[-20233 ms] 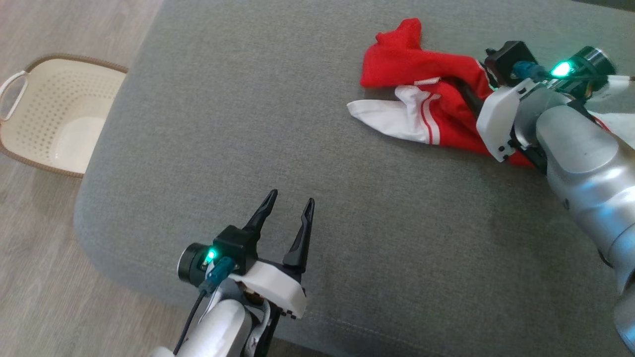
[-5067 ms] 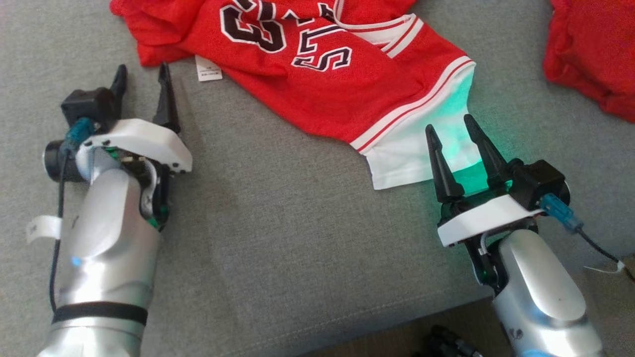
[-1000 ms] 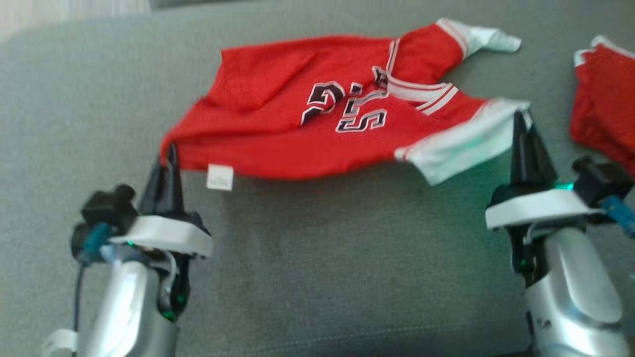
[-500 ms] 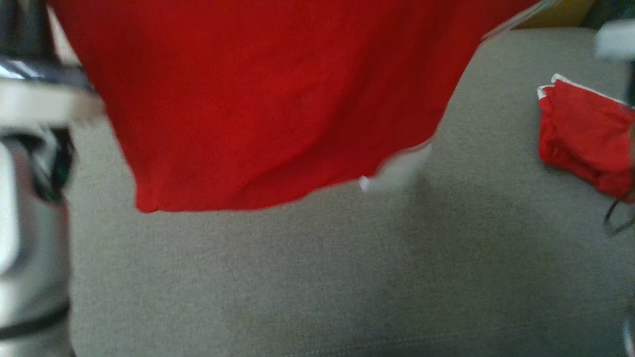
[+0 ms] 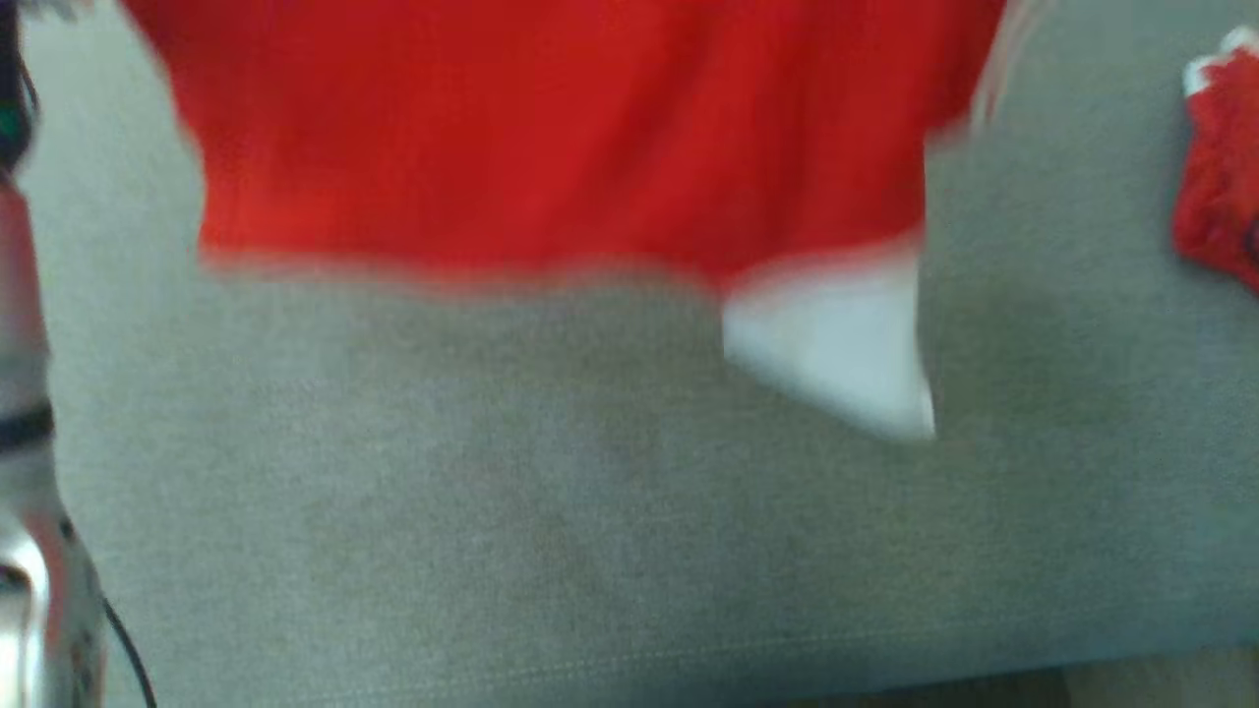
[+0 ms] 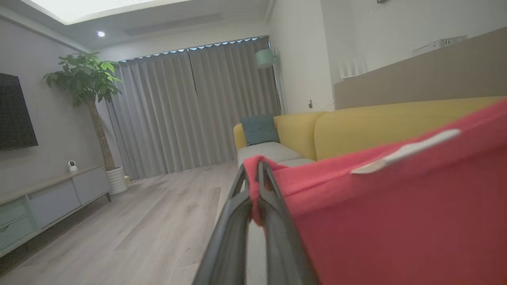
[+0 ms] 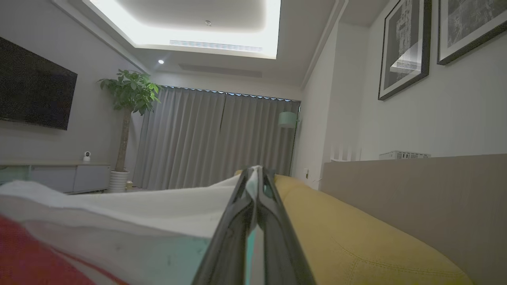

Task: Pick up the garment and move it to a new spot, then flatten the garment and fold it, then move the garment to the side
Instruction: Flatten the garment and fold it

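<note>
A: Well, where's the jersey?
B: Hanging over the grey cushion; left jaws pinched tight on its red edge, right jaws on its white sleeve. Tag too blurred to read.

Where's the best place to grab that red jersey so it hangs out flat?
Probably by two opposite top corners, coming in from the outer edges. The bright red mesh jersey hangs spread that way now: the left fingers pinch its red corner and the right fingers its white sleeve edge.
</note>
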